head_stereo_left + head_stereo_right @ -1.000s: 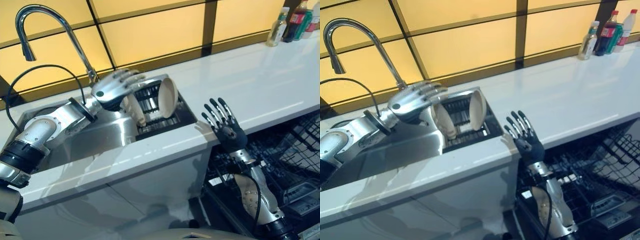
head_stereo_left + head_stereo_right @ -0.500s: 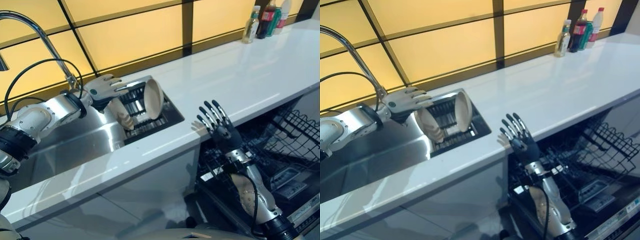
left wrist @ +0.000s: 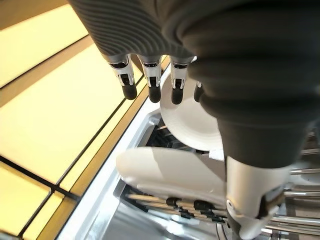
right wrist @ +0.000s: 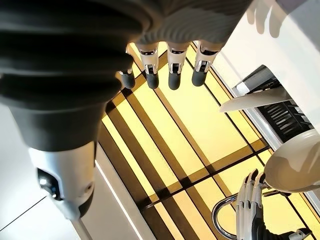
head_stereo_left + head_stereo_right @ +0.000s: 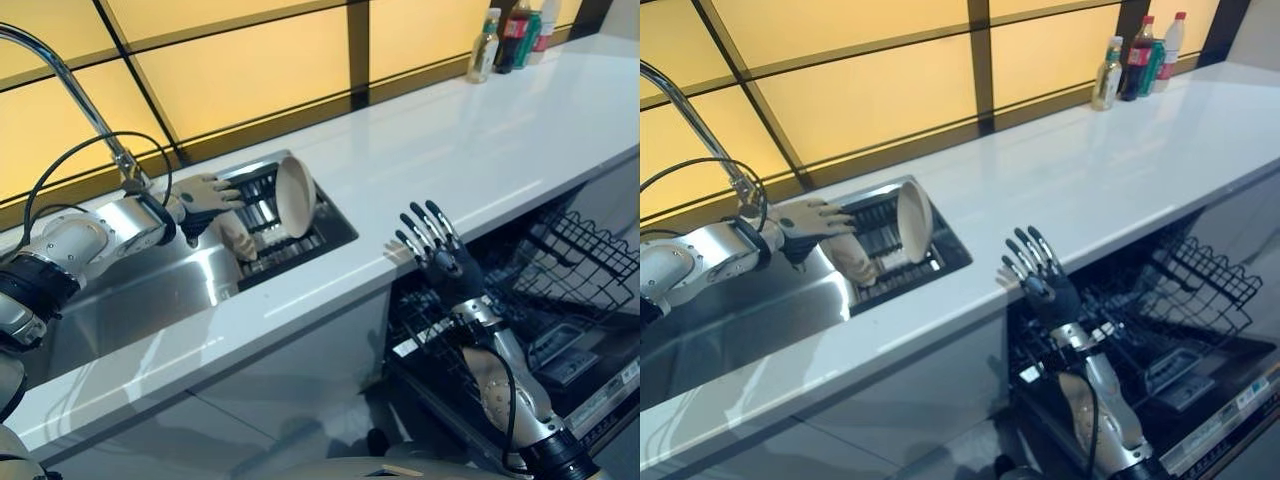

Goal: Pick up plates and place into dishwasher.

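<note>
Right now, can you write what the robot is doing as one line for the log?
left hand: open, over plates in sink rack | right hand: open, raised by counter edge | dishwasher rack: pulled out

White countertop [image 5: 480, 150] runs from lower left to upper right of the frame, with a steel sink [image 5: 150, 300] set into it at left. A dark rack [image 5: 290, 235] in the sink's right part holds two plates on edge: a pale upright plate [image 5: 295, 195] and a tilted plate [image 5: 238, 236] left of it. Bottles [image 5: 510, 38] stand on the counter at the upper right corner.
</note>
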Motion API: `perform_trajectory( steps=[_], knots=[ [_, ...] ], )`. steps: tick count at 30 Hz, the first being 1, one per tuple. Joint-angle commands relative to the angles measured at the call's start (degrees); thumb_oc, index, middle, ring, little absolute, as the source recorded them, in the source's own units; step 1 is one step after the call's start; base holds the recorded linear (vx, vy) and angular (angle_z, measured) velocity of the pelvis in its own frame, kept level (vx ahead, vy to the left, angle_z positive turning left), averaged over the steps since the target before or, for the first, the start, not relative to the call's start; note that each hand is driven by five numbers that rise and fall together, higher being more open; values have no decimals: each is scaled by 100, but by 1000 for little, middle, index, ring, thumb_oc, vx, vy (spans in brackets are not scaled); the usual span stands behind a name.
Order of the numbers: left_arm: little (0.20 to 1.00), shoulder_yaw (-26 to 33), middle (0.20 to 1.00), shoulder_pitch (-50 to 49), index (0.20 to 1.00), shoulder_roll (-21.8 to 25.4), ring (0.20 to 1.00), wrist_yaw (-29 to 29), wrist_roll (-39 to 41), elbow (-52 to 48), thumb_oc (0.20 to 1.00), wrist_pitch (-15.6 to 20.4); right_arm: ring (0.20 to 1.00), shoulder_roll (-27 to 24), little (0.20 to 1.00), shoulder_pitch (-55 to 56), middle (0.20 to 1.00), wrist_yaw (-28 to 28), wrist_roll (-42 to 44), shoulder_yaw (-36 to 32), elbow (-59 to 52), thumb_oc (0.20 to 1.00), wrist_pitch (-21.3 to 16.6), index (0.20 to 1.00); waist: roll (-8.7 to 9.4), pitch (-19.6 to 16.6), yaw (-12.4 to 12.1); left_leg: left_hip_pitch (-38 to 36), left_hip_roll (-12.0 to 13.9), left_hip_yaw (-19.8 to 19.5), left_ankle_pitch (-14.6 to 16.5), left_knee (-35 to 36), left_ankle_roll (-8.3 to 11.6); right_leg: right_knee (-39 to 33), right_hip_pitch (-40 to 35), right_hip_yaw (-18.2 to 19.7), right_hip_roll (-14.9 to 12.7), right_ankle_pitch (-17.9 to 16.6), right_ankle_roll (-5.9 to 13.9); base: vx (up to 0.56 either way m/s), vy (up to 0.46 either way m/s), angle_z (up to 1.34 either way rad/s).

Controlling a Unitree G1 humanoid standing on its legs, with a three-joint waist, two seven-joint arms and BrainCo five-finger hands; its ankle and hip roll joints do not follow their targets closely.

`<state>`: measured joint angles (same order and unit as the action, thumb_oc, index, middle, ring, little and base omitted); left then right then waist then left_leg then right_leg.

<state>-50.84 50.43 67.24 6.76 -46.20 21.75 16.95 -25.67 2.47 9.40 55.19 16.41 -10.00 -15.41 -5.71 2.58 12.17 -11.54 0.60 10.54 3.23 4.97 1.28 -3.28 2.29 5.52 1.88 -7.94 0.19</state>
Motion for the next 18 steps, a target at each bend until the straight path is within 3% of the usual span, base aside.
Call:
perform_trajectory(
  steps=[1, 11, 18],
  knots=[
    [1000, 280, 1000, -3, 1000, 29, 1000, -29, 151, 459, 1000, -259, 1000, -78, 1000, -11, 1000, 126, 32, -119, -312, 1000, -109, 1000, 199, -105, 134, 643, -139, -113, -208, -41, -286, 393, -136, -45, -274, 604, 776, 0, 0, 0],
    [1000, 224, 1000, -154, 1000, -63, 1000, 404, -192, 622, 1000, -227, 1000, -95, 1000, 0, 1000, 155, 86, -155, -318, 1000, -59, 1000, 207, -46, 155, 655, -145, -95, -200, -52, -310, 416, -111, -37, -278, 614, 777, 0, 0, 0],
    [1000, 325, 1000, -620, 1000, -161, 1000, -86, -915, 765, 1000, -323, 1000, -98, 1000, 40, 1000, 181, 76, -163, -336, 1000, -104, 1000, 231, -42, 172, 642, -138, -94, -208, -43, -308, 421, -124, -16, -275, 628, 781, 10, 2, 0]
  ],
)
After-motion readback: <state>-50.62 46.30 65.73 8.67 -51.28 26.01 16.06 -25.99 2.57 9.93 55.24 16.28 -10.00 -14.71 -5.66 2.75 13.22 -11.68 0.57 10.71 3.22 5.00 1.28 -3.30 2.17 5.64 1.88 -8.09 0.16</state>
